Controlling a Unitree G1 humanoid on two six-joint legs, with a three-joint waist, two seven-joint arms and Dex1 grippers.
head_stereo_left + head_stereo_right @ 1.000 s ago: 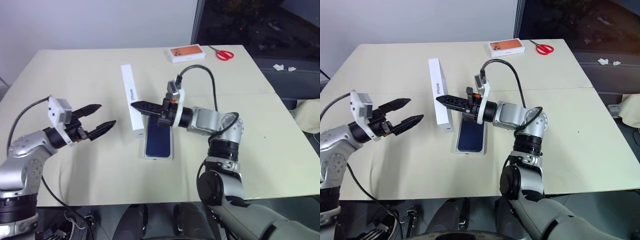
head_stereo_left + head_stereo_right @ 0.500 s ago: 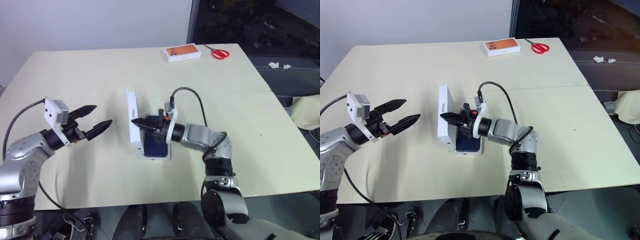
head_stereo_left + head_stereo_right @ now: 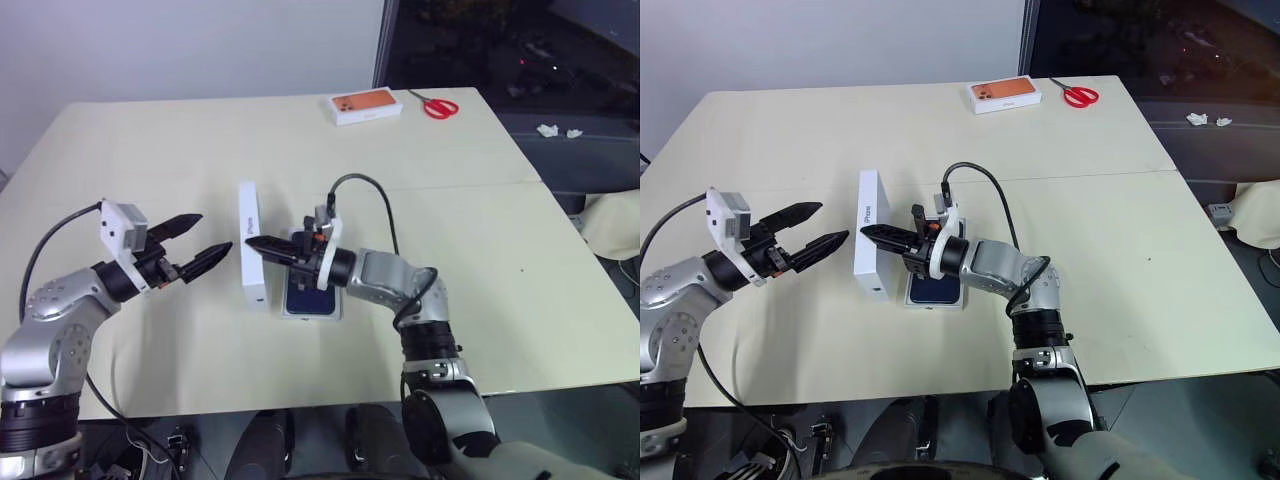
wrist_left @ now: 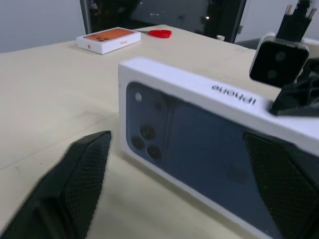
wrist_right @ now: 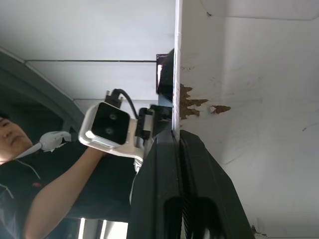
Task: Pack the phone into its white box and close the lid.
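Lid point(image 3: 252, 244) now lower than second ago, on edge just left of white box point(image 3: 309, 314). Right gripper point(image 3: 258, 243) pinches lid wall. Phone point(image 3: 305, 293) lies in box. Left gripper point(image 3: 196, 242) spread, empty, near lid's printed face.

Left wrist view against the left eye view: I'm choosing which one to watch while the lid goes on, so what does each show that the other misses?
Left wrist view alone: the lid's printed top, a dark blue phone picture with its camera cluster, seen between the open fingers of the left claw.

Left eye view alone: the phone lying in the white box, and the right claw shut on the lid's upper edge, holding it up on its side beside the box.

Both: the lid, the orange-topped box, the scissors and the table.
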